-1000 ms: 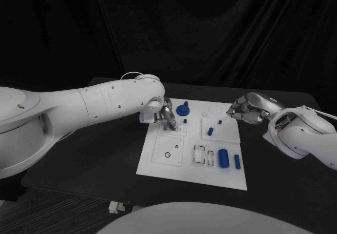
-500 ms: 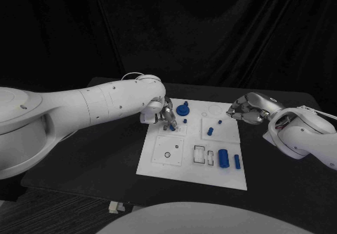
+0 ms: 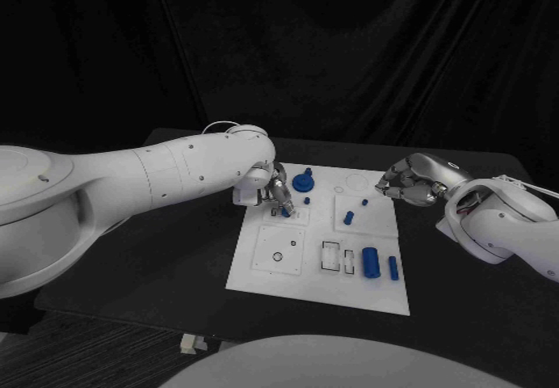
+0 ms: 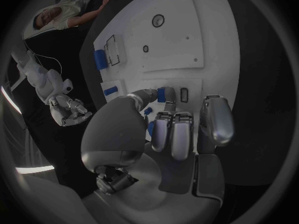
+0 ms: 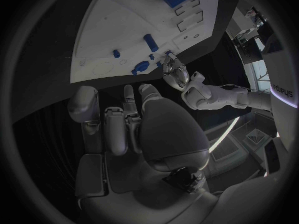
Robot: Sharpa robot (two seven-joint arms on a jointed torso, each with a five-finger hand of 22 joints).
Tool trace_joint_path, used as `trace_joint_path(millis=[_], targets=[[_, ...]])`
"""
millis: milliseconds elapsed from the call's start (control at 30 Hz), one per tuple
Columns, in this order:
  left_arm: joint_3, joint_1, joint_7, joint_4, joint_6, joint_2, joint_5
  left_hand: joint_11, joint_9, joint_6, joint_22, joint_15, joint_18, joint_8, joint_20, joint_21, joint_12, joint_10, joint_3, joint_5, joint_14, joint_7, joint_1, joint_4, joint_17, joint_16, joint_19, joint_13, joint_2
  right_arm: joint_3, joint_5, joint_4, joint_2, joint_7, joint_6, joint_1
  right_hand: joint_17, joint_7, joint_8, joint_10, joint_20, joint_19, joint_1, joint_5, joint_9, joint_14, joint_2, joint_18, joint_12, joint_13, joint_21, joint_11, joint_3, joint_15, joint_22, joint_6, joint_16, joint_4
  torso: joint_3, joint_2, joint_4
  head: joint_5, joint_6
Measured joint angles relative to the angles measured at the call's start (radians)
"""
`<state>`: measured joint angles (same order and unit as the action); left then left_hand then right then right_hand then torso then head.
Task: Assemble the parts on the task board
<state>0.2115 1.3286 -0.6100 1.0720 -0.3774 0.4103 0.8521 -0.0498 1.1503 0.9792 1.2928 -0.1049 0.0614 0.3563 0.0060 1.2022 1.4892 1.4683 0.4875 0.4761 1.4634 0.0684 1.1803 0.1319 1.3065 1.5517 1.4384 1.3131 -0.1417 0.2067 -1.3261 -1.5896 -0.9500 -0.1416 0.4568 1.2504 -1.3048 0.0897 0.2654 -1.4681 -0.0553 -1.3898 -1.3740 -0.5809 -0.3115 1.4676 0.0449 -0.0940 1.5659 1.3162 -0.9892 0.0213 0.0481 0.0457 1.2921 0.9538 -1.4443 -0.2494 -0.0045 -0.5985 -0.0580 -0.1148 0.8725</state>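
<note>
Head view: the white task board (image 3: pixel 321 279) lies mid-frame on the black table (image 3: pixel 152 267). The left hand (image 3: pixel 275 192) hangs over the board's upper left corner, pinching a small blue part (image 3: pixel 285 212) — it seems to touch the board there. The right hand (image 3: pixel 408 183) hovers off the board's upper right edge, fingers curled in on nothing. A blue cylinder (image 3: pixel 371 262) lies lower right.

Black curtain (image 3: pixel 350 73) hangs behind the black table (image 3: pixel 152 259), folds catching faint light. Dark floor (image 3: pixel 70 356) lies below the table's near edge.
</note>
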Motion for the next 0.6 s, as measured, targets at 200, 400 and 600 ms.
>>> trace_joint_path(millis=[200,400,600], targets=[[0.0,0.0,0.0,-0.002,-0.001,-0.002,0.0,0.0,0.0,0.0,0.0,0.0,0.0,0.0,0.0,0.0,0.0,0.0,0.0,0.0,0.0,0.0,0.0,0.0,0.0,0.0,0.0,0.0,0.0,0.0,0.0,0.0,0.0,0.0,0.0,0.0,0.0,0.0,0.0,0.0,0.0,0.0,0.0,0.0,0.0,0.0,0.0,0.0,0.0,0.0,0.0,0.0,0.0,0.0,0.0,0.0,0.0,0.0,0.0,0.0,0.0001,-0.001,0.0],[0.0,0.0,0.0,-0.003,-0.001,-0.002,0.0,0.0,0.0,0.0,0.0,0.0,0.0,0.0,0.0,0.0,0.0,0.0,0.0,0.0,0.0,0.0,-0.009,0.0,0.0,0.0,0.0,0.0,0.009,0.0,0.0,0.0,0.0,0.0,0.0,0.0,0.0,0.0,0.0,0.0,0.0,0.0,0.0,0.0,0.0,0.0,0.0,0.0,0.0,0.0,0.0,0.0,0.0,0.0,0.0,0.0,0.0,0.0,-0.0002,0.0,0.0001,0.0,0.0],[-0.001,-0.002,0.0,-0.005,-0.001,-0.005,0.0,0.0,0.0,0.0,0.0,0.0,0.0,0.0,0.008,0.0,0.0,0.0,-0.004,-0.012,0.0,0.0,-0.019,-0.004,0.0,0.0,-0.009,0.0,0.019,0.0,0.0,0.0,0.0,0.0,0.0,0.0,0.0,0.0,0.0,0.0,0.0,0.0,0.0,0.0,0.0,0.0,0.0,0.0,0.0,0.0,0.0,0.0,0.0,0.0,0.0,0.0,0.0,0.0,-0.0003,0.0,-0.0002,0.0,0.0]])
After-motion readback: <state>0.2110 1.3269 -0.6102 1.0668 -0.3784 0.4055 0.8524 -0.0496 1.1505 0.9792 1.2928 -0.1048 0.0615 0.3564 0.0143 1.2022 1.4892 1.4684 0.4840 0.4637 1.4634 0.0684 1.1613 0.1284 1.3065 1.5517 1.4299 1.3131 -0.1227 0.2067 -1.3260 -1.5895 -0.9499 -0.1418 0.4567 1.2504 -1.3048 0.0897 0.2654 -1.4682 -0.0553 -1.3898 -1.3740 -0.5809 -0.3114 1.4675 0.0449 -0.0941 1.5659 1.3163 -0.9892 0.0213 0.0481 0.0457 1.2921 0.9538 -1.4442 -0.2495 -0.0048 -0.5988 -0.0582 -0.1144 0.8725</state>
